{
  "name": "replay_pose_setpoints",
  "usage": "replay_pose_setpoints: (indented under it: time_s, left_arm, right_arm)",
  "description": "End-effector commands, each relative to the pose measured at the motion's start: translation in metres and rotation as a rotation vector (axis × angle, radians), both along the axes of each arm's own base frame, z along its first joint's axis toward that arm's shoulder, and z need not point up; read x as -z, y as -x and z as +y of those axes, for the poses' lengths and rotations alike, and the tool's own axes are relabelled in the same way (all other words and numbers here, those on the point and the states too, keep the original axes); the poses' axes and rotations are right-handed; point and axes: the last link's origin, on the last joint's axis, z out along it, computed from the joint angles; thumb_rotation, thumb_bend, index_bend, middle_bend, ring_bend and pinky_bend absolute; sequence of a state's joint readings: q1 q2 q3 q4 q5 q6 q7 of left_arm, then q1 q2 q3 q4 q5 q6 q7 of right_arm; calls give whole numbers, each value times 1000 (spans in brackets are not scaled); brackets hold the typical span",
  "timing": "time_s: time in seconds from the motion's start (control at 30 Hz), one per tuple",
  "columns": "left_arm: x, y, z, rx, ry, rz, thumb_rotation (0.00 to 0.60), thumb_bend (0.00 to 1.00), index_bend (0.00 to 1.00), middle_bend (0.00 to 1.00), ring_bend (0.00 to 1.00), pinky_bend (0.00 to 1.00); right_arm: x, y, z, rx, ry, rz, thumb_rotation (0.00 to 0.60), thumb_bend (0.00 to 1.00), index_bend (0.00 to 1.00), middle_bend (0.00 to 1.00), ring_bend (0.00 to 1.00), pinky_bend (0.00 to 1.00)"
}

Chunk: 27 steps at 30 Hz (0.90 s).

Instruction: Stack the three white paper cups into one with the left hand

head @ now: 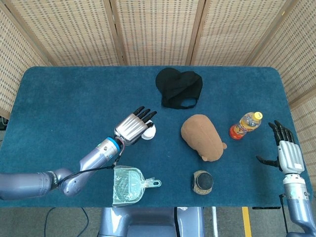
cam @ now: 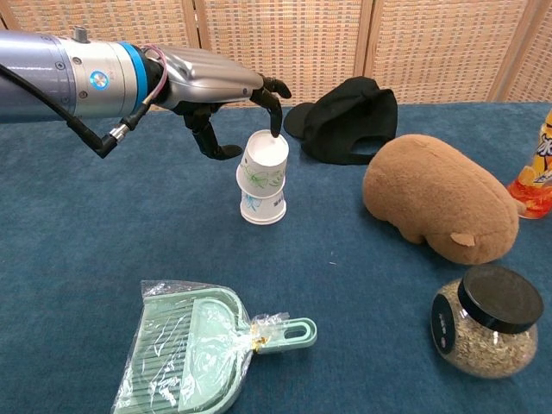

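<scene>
Woven cane screens stand behind a table (head: 59, 98) covered in deep blue cloth. Over it the left robot hand (cam: 226, 90) hovers with its fingers apart, one fingertip at or inside the rim of the top cup and the thumb curled below, gripping nothing that can be made out. The white paper cups (cam: 262, 178) stand stacked near the table's middle, the upper one tilted and not fully seated. To finish well, the hand should press straight down on the rim, gently, so the leaning cup settles without tipping the stack. The right robot hand (head: 282, 148) hovers spread above the table's right side, well apart. Whether the stack holds two or three cups cannot be told, and the head view hides most of it behind the fingers.
</scene>
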<state>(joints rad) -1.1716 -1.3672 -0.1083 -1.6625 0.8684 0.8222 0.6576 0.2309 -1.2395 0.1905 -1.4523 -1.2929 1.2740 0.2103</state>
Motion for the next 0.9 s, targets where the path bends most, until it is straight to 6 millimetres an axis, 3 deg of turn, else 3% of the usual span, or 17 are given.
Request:
replay_pose_setpoints:
  time_s: [0.03, 0.27, 0.57, 0.73, 0.8, 0.9]
  left_arm:
    - [3, 1, 1, 3, -2, 13, 600, 471, 288, 0, 0, 30]
    - [2, 10, 11, -39, -53, 57, 600, 472, 341, 0, 0, 30]
    - [-12, 16, 16, -93, -105, -6, 600, 468, 319, 0, 0, 30]
    - [-21, 27, 3, -125, -118, -99, 600, 437, 243, 0, 0, 30]
    - [-25, 34, -3, -139, -136, -140, 600, 390, 200, 0, 0, 30]
    - [-39, 61, -28, -189, -220, -247, 600, 253, 151, 0, 0, 22]
  right_arm:
    - [0, 0, 0, 2, 0, -1, 600, 104, 102, 0, 0, 0]
    - [0, 0, 0, 0, 1, 1, 600, 105, 102, 0, 0, 0]
    - [3, -2, 0, -4, -13, 7, 600, 105, 103, 0, 0, 0]
    - [3, -3, 1, -9, -18, 9, 600, 105, 111, 0, 0, 0]
    - [3, -3, 1, -11, -20, 10, 600, 105, 111, 0, 0, 0]
    - [4, -3, 1, -16, -27, 15, 600, 105, 111, 0, 0, 0]
